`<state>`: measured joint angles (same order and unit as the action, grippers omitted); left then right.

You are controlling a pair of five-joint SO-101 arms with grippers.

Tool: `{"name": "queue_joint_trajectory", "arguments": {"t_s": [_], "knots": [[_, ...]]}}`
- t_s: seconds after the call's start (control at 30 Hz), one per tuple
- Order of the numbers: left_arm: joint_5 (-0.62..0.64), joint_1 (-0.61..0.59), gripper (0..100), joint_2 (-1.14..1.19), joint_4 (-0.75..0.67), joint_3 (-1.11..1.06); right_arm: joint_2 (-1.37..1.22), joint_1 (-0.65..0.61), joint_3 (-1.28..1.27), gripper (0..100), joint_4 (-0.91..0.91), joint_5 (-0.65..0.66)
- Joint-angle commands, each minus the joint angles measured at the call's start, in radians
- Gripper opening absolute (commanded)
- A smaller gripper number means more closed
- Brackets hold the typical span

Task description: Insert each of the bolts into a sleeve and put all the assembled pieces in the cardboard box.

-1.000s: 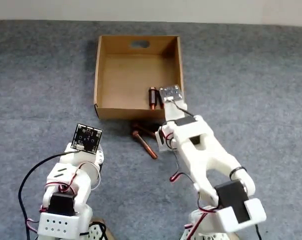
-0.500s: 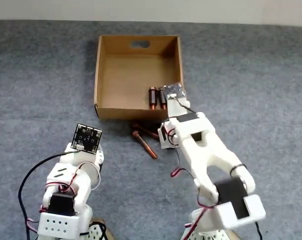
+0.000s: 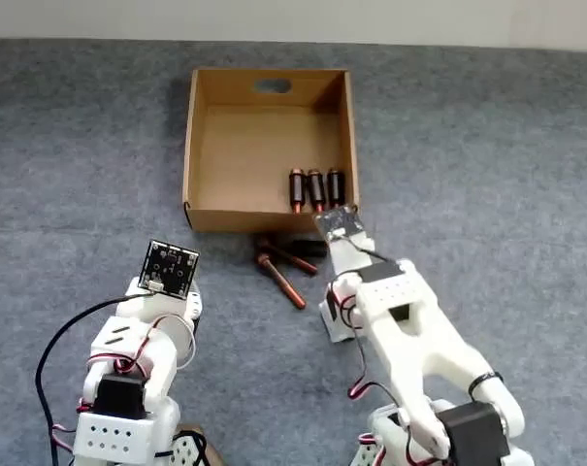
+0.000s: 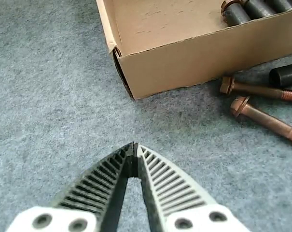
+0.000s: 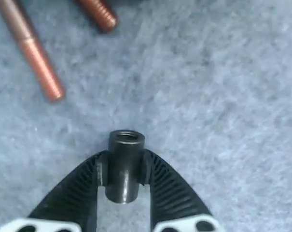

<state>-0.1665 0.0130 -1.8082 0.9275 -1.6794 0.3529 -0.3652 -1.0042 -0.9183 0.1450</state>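
Since the high view shows three assembled pieces (image 3: 315,187) resting in the cardboard box (image 3: 188,146), I judge the two bolts (image 3: 278,279) on the bench (image 3: 80,146) outside it as pending. In the left wrist view, the left gripper (image 4: 134,147) sits parked, fingers pressed together. In the right wrist view, the right gripper (image 5: 124,162) pinches a sleeve (image 5: 126,140) between its fingers, bore exposed, presumably ready for a bolt.

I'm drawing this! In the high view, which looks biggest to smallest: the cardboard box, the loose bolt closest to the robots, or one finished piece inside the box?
1. cardboard box, by far.
2. loose bolt, long and thin.
3. finished piece, shorter but fatter, so second and third are close.
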Motion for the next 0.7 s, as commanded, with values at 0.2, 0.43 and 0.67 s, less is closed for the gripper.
{"name": "queue_joint_trajectory", "arguments": {"t_s": [0.2, 0.43, 0.67], "knots": [[0.002, 0.007, 1, -0.001, 0.002, -0.018, 0.028, 0.008, -0.001, 13.3, -0.012, 0.025], [0.002, 0.007, 1, -0.001, 0.002, -0.018, 0.019, 0.007, -0.012, 13.2, 0.013, 0.026], [0.002, 0.007, 1, -0.001, 0.003, -0.018, 0.002, 0.007, -0.01, 0.7, 0.007, 0.026]]}}
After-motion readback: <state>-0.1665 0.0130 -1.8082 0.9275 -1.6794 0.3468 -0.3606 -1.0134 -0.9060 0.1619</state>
